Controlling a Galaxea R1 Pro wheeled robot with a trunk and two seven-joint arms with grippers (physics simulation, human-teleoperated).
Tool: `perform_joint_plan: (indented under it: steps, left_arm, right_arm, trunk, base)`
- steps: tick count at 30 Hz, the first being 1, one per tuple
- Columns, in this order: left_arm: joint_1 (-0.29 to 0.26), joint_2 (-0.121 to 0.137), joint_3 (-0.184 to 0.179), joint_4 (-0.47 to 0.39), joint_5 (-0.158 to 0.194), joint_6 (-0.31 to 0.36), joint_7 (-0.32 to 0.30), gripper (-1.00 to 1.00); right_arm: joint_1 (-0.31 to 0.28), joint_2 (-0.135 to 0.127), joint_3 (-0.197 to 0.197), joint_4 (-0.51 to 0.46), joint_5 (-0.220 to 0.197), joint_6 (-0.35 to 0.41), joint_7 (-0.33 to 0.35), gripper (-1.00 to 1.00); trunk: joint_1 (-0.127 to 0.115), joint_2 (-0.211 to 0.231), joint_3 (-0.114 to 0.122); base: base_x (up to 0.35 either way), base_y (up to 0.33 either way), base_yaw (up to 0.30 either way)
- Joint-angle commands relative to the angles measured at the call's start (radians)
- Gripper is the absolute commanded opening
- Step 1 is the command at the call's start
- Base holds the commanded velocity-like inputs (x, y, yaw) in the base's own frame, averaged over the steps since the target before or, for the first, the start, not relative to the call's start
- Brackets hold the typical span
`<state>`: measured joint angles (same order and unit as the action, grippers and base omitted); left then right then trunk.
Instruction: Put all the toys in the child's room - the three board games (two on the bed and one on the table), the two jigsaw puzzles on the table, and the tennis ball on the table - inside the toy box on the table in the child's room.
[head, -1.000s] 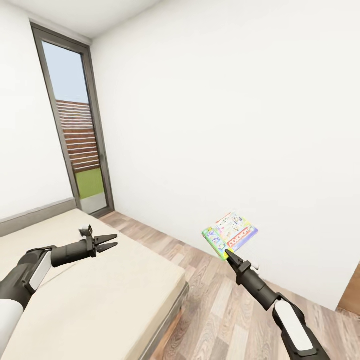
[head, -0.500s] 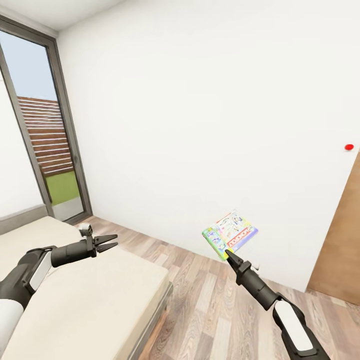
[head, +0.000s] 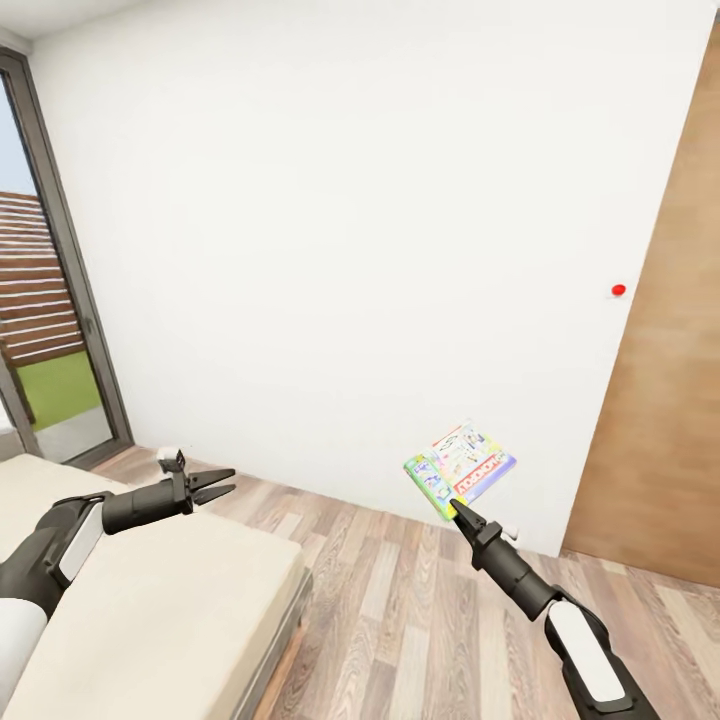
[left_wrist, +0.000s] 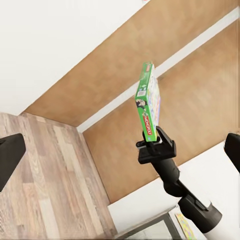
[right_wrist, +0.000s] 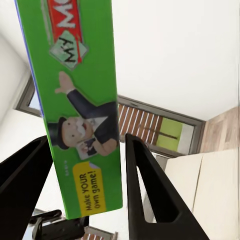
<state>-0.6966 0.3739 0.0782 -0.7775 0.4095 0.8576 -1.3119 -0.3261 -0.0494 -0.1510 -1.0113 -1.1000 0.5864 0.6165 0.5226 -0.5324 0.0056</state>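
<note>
The white wall (head: 350, 250) and the brown wooden door (head: 660, 380) take up most of the head view, with plank floor (head: 420, 620) below and the bed (head: 130, 590) at lower left; the bench and toy box are somewhere out of frame, so how far the carry has to go cannot be judged.

The bed's mattress is bare where it shows, but much of it is cut off, so whether another game lies there is unclear.

The right claw (head: 458, 509) is clenched on the green-edged board game (head: 460, 468), pinching only its lower edge so the box stands up above the fingers. In the right wrist view the green side panel (right_wrist: 80, 110) sits between the two dark fingers (right_wrist: 145, 195). With so narrow a grip on a tall box, I judge that a quick turn of the base or a knock against the door frame could pivot it or slip it free onto the floor.

The left claw (head: 218, 483) hangs released over the bed, holding nothing.
</note>
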Motion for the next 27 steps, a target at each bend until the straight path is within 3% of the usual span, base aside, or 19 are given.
perform_joint_plan:
  steps: [1, 27]
  left_arm:
    - [0.000, 0.000, 0.000, 0.000, 0.003, 0.009, -0.001, 1.00]
    - [0.000, 0.000, 0.000, 0.000, 0.003, 0.006, -0.001, 1.00]
  right_arm:
    - [-0.001, 0.000, 0.001, 0.000, -0.009, 0.003, 0.000, -1.00]
    - [-0.001, 0.000, 0.007, 0.001, -0.009, -0.013, 0.000, -1.00]
  trunk:
    - [0.000, -0.001, 0.000]
    - [0.000, -0.001, 0.000]
  base:
    - [0.000, 0.000, -0.281]
    - [0.000, 0.000, -0.281]
